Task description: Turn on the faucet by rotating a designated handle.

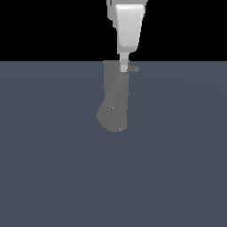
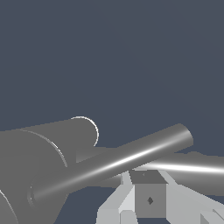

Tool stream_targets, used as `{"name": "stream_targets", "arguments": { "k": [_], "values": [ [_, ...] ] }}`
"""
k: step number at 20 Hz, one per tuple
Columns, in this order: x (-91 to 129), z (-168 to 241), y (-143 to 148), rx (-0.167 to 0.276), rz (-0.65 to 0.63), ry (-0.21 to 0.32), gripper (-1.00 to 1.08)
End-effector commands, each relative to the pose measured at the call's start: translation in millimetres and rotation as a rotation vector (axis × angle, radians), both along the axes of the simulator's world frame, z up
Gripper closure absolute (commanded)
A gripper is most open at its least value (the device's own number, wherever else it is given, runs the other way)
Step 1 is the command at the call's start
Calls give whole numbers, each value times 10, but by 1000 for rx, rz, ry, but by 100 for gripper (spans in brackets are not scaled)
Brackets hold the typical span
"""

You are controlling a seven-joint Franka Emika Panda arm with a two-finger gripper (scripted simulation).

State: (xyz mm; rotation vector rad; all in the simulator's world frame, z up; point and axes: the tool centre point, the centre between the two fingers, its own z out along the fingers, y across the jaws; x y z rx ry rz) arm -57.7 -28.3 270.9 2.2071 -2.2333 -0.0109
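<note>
Up close, the fingers [image 1: 123,66] are seen as a pale, narrow, flat-sided tip lowered onto the top of the faucet [image 1: 114,104], right where the handle [image 1: 134,68] sticks out. Whether they are clenched or released cannot be told: in the exterior view only one slim tip is shown edge-on, and in the wrist view only blocky white and grey finger parts [image 2: 148,199] are visible beneath the rod. Contact with the handle cannot be confirmed either.

The handle is rendered as a thin, straight, smooth grey rod [image 2: 118,162] with a bright glossy streak along its length and a flat round end. In the exterior view only a short stub is shown, pointing toward the exterior view's right from the faucet top.

The faucet is shown as a matte grey upright cylinder, with a collar ring near the top and a rounded bulge at the lower end toward the exterior view's left. It is placed mid-scene on a plain, flat slate-blue table [image 1: 53,177]. Above the fingers, the white boxy gripper body [image 1: 128,29] is seen against a black background. No writing or labels are readable.
</note>
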Motion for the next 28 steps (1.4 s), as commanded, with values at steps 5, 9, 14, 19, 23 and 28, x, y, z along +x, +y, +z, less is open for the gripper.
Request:
{"name": "stream_targets", "arguments": {
  "k": [5,9,14,19,23,28],
  "values": [
    [127,1,-306,-3,-35,-6,108],
    [189,1,-396,-3,-40,-6,108],
    [264,1,-505,-3,-45,-6,108],
    [337,2,-613,-3,-51,-6,108],
    [394,2,-697,-3,-55,-6,108],
    [464,2,-804,-4,-61,-6,108]
  ]
}}
